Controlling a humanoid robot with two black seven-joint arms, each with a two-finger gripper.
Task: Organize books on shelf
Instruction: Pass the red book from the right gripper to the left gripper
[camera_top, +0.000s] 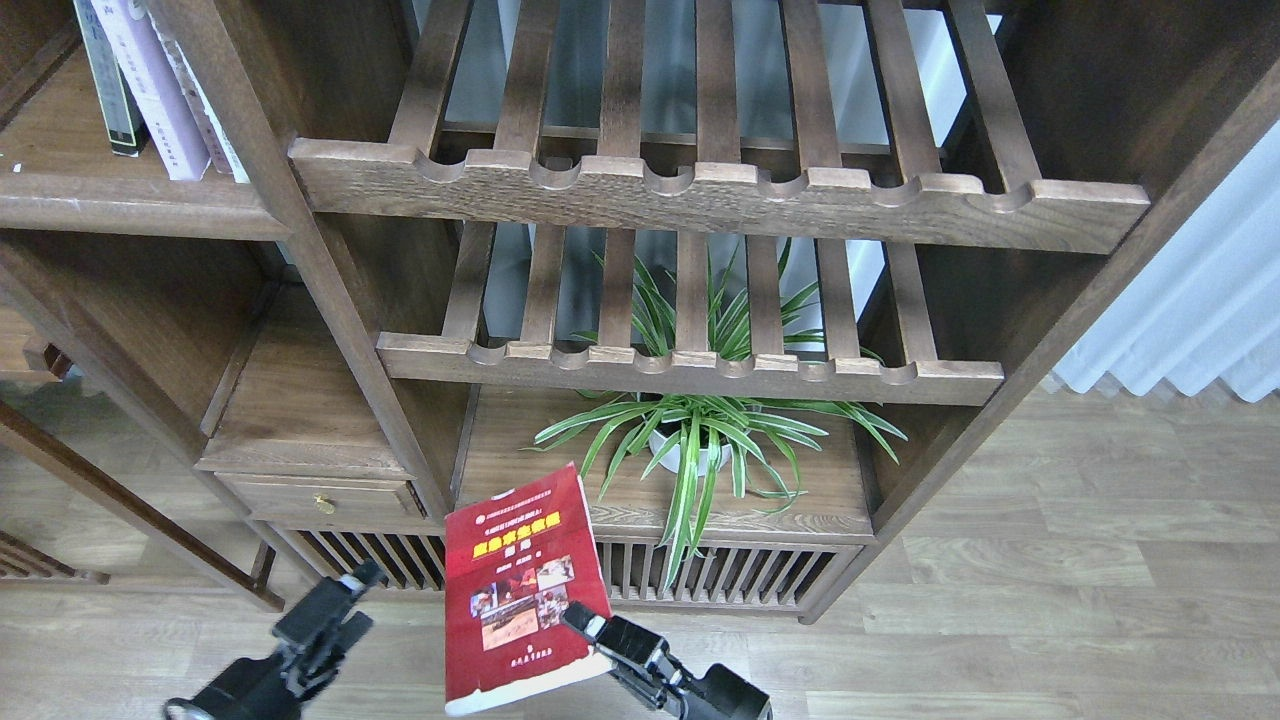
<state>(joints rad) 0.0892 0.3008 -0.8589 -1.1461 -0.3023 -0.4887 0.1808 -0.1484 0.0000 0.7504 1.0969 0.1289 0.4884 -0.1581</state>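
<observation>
The red book (522, 590), with small photos on its cover, is held face up low in the middle, in front of the bookcase. My right gripper (583, 618) is shut on its lower right edge. My left gripper (350, 592) hangs empty to the left of the book, apart from it; it is dark and its fingers cannot be told apart. The shelf (130, 200), a flat dark brown board with a rounded front edge, is at the top left. On it stand a black-edged book (108, 85), a lavender book (152, 85) and a white one (212, 125), leaning left.
Two slatted racks with scalloped rails (700, 195) (690, 372) fill the middle bay. A spider plant in a white pot (700, 440) stands on the low board. A small drawer with a brass knob (322, 503) is lower left. A white curtain (1200, 300) hangs at right.
</observation>
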